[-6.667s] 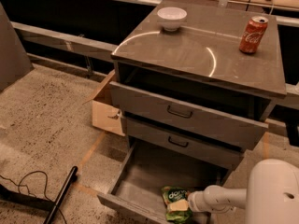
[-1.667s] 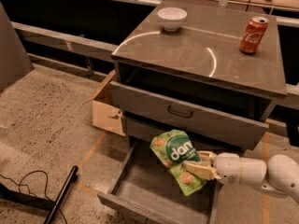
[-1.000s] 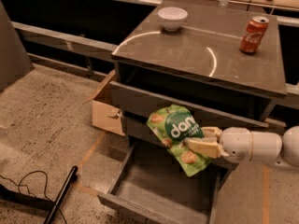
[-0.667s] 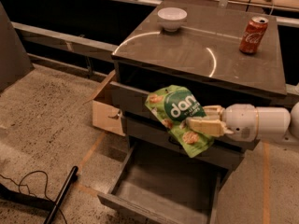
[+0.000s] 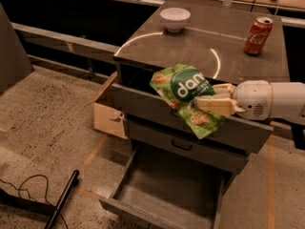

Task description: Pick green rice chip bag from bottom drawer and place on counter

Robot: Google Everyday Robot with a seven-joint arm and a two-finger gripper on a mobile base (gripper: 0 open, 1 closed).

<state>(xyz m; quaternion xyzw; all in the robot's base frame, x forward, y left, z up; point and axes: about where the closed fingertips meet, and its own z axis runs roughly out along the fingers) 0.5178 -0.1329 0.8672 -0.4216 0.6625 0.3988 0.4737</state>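
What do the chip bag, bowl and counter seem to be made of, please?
The green rice chip bag, held by the gripper in front of the counter, looks like glossy plastic film, creased and crinkled. The white bowl seems glazed ceramic, smooth, shiny. The counter appears metal, showing a curved light reflection.

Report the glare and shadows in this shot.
Camera view: a curved arc of glare crosses the counter. The open bottom drawer sits in dim shadow, and the background behind the cabinet is dark. The gripper, just below the counter's front edge and shut on the green rice chip bag, is clearly lit.
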